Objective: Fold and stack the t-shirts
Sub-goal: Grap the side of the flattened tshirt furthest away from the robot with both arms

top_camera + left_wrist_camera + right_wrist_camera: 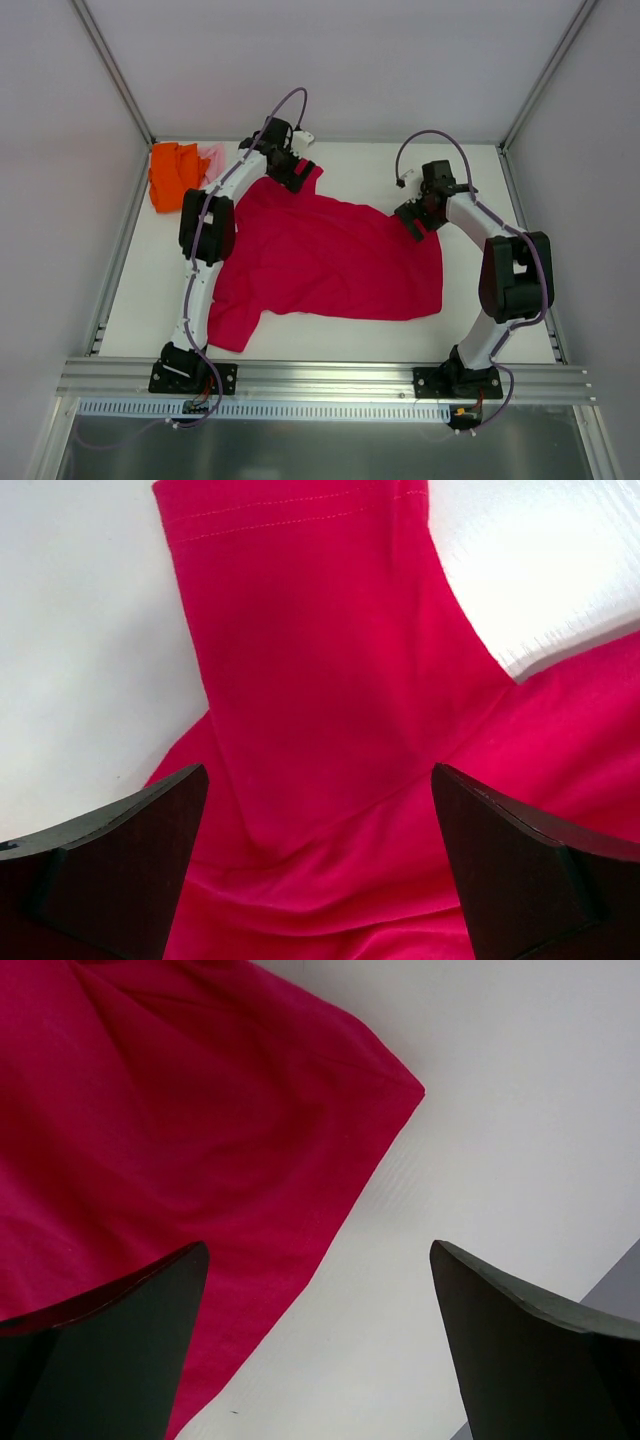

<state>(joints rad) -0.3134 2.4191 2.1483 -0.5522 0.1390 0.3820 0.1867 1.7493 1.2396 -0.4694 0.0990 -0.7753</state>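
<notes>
A large crimson-red t-shirt [320, 260] lies spread across the middle of the white table, one sleeve toward the near left. My left gripper [297, 172] hovers over its far sleeve [300, 650], jaws wide open with only red cloth below. My right gripper [412, 218] is open above the shirt's far right corner [380, 1090], one finger over cloth, the other over bare table. A bright orange t-shirt [174, 175] lies crumpled at the far left corner, with a small bit of a pale pink t-shirt [213, 157] beside it.
White walls with grey metal posts enclose the table [480, 190] on three sides. An aluminium rail [330, 378] runs along the near edge, carrying both arm bases. Bare table surface shows right of the red shirt.
</notes>
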